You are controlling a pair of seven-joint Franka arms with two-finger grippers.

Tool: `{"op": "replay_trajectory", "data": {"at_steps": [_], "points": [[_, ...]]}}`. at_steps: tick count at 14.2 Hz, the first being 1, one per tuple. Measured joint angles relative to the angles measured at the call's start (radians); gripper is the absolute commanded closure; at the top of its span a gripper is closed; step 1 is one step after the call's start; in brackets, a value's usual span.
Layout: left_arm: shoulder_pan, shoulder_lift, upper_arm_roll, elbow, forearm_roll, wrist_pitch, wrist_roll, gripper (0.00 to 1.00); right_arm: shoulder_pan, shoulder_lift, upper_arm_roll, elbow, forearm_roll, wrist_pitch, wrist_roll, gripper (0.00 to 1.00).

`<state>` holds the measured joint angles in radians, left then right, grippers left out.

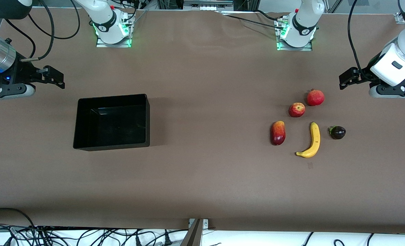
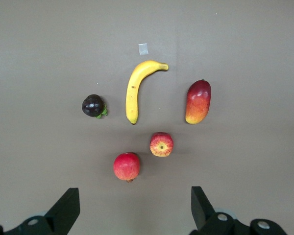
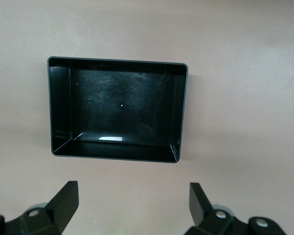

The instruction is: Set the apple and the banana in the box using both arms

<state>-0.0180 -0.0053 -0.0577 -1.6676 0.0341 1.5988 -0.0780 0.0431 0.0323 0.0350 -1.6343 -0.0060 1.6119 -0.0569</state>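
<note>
The black box [image 1: 112, 122] sat empty toward the right arm's end; apple [image 1: 296, 109] and banana [image 1: 311, 140] lay near each other at the left arm's end. Left gripper [image 2: 134, 208] and right gripper [image 3: 132, 205] hung with jaws spread.

Left tool [image 2: 134, 213], right tool [image 3: 132, 210]: fingers cut off by wrist-view edges.

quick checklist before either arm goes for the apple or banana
1. Shallow glossy black plastic box empty: ok.
2. Small round red apple apart from the plain red pomegranate: ok.
3. Curved yellow banana lying free, touching nothing: ok.
4. Left gripper open, holding nothing, up near the fruit: ok.
5. Right gripper open, holding nothing, up near the box: ok.
</note>
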Motion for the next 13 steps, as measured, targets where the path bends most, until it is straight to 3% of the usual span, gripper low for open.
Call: {"op": "replay_trajectory", "data": {"at_steps": [13], "points": [[0.0, 0.0, 0.0, 0.001, 0.0, 0.0, 0.0, 0.0, 0.0, 0.002, -0.001, -0.003, -0.018, -0.002, 0.0, 0.0]]}}
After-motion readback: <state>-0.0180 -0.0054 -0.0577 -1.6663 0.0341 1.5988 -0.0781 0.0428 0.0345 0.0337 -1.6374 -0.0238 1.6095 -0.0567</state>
